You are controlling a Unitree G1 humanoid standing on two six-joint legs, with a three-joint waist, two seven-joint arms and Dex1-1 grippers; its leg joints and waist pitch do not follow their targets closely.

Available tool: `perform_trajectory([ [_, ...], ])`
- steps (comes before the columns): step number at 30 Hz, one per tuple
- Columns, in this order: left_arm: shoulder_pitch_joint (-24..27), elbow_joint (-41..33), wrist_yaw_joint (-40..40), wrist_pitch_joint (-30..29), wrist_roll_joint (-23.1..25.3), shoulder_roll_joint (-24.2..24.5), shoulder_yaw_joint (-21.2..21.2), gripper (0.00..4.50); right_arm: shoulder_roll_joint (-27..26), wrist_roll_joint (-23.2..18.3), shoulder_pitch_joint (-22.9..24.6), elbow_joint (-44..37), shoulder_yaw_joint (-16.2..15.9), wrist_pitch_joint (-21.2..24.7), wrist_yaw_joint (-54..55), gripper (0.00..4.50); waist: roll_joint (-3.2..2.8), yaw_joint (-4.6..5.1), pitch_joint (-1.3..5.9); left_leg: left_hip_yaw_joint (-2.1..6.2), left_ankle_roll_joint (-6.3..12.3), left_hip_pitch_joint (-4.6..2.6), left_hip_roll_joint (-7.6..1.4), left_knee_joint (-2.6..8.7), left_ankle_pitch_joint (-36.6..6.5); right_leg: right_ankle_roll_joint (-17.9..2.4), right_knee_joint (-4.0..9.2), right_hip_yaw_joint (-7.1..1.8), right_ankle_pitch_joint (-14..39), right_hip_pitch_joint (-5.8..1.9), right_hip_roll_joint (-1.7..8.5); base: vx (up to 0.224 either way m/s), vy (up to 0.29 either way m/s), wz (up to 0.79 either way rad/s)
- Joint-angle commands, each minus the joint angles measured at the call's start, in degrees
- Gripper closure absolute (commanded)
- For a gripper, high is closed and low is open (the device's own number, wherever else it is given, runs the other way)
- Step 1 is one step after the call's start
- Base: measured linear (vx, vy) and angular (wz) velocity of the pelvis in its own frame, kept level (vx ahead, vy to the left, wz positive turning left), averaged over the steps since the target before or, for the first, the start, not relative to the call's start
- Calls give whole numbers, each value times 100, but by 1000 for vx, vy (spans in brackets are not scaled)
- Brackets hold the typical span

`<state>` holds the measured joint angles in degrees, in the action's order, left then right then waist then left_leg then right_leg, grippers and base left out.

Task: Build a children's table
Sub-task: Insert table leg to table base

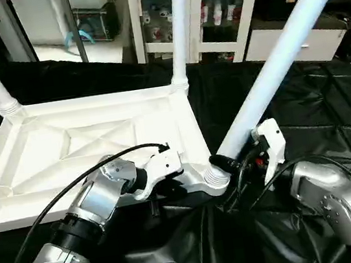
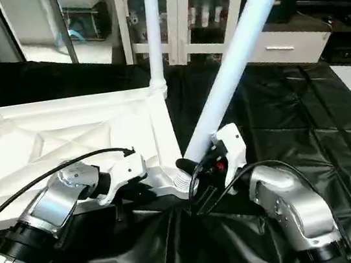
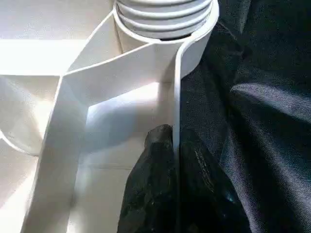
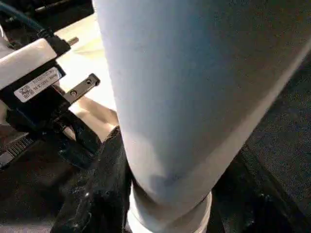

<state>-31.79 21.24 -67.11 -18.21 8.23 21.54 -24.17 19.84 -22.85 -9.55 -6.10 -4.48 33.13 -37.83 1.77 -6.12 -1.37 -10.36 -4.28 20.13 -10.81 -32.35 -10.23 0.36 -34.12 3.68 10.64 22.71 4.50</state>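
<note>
The large white ribbed plastic tabletop (image 1: 93,149) lies upside-down on the black-covered work table (image 1: 329,110). The left gripper (image 3: 175,145) pinches its rim; the right gripper (image 2: 200,167) clasps the long white tapered leg (image 1: 276,58) (leaning), which probably needs straightening before it seats in its socket.
</note>
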Motion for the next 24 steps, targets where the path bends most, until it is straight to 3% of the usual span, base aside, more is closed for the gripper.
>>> perform_trajectory([
  [1,41,254,120,23,-71,-2,24,450,307,344,127,66,-433,303,-106,263,26,1,199,105,-60,-27,-253,432,-1697,-737,482,-277,1843,-195,394,0,0,0],
  [4,37,272,134,38,-61,-15,15,450,481,478,-10,33,-713,430,-250,263,54,-10,184,93,-21,-19,-243,427,-1634,-713,485,-282,1925,-203,400,0,0,0],
  [5,38,274,136,42,-59,-17,13,450,493,501,-34,38,-742,437,-258,263,38,-18,180,95,-19,-24,-243,425,-1658,-684,498,-286,2057,-194,411,0,0,0],
  [11,80,226,144,30,-60,-10,14,450,550,513,-267,200,-825,607,-294,263,66,-15,177,111,-32,-34,-252,435,-1774,-602,520,-282,2333,-175,421,0,0,0],
  [18,93,221,164,42,-64,0,39,450,576,554,-124,381,-894,631,-224,263,73,-17,174,114,-61,-39,-256,444,-1836,-583,531,-281,2340,-166,424,0,0,0],
  [24,91,238,171,69,-66,-1,44,450,424,789,-52,882,-858,428,28,263,67,5,143,145,-124,-84,-253,465,-2249,-441,619,-265,2981,-123,443,0,0,0],
])
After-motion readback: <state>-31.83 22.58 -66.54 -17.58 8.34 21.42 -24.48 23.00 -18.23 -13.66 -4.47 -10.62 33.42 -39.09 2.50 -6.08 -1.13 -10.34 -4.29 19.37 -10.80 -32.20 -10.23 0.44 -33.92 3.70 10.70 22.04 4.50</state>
